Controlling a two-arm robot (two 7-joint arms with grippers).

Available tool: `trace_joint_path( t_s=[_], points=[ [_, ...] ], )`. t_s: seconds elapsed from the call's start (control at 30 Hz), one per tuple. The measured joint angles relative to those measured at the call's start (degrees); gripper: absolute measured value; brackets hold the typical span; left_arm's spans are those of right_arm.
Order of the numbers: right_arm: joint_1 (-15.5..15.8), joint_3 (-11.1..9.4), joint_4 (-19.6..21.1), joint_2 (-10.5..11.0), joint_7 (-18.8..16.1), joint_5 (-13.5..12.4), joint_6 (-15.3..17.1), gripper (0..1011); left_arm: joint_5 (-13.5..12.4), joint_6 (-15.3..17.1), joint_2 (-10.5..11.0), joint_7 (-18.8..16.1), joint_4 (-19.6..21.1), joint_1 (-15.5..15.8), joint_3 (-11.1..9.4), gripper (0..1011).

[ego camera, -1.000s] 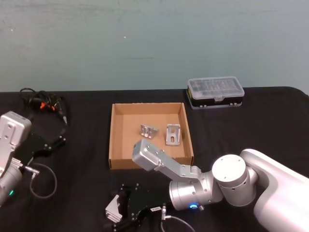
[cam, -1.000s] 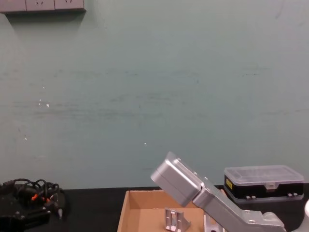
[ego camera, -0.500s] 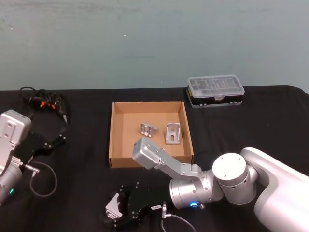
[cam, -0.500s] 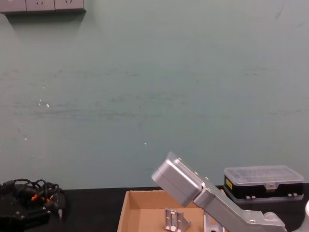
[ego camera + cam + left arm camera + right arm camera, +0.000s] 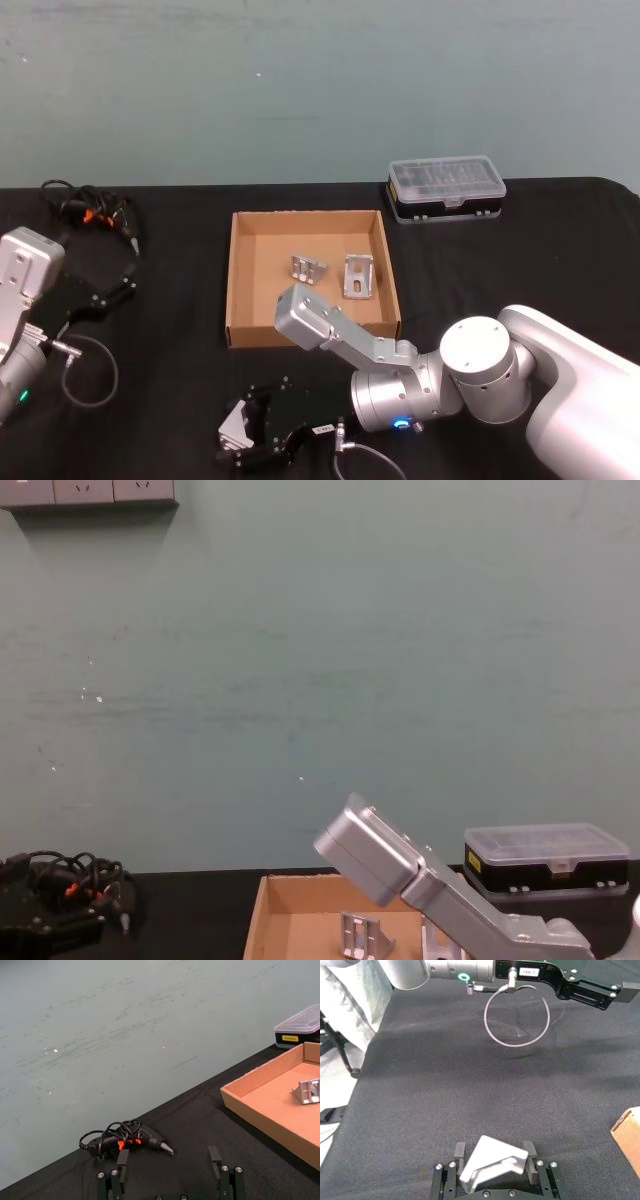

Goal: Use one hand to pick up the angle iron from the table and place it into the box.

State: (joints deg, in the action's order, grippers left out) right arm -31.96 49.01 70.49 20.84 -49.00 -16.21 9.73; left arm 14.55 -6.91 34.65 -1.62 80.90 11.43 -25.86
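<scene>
- Right pincer [image 5: 243, 440]: near the front edge of the table [image 5: 170, 380], on the robot's side of the cardboard box [image 5: 236, 290]; fingers clenched on an angle iron [image 5: 492, 1162], one finger on each side of it.
- Cardboard box: two more angle irons [image 5: 309, 268] lie inside, side by side.
- Left pincer [image 5: 170, 1180]: well to the left of the box, released, grasping nothing.
- Black case with clear lid [image 5: 446, 189]: behind the box's right corner; yellow label, text unreadable.

A black plastic case with a clear lid [image 5: 446, 189] sits at the back, near a teal wall [image 5: 320, 90]. Far to its left lies a small black tool with a tangled black cord [image 5: 92, 212]. White wall sockets [image 5: 88, 492] hang high up.
</scene>
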Motion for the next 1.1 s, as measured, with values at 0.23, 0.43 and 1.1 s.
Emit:
trace_joint_path(
  t_s=[0.23, 0.43, 1.1],
  points=[
    [0.0, 0.0, 0.1, 0.0, 0.0, 0.0, -0.1, 708, 0.0, 0.0, 0.0, 0.0, 0.0, 0.0, 0.0, 1000],
    [0.7, -1.3, 2.3, 0.8, 1.7, -1.5, -0.2, 708, 0.0, 0.0, 0.0, 0.0, 0.0, 0.0, 0.0, 1000],
    [-0.3, -10.1, 1.4, -3.0, 15.2, -5.9, 0.4, 708, 0.0, 0.0, 0.0, 0.0, 0.0, 0.0, 0.0, 1000]
  ],
)
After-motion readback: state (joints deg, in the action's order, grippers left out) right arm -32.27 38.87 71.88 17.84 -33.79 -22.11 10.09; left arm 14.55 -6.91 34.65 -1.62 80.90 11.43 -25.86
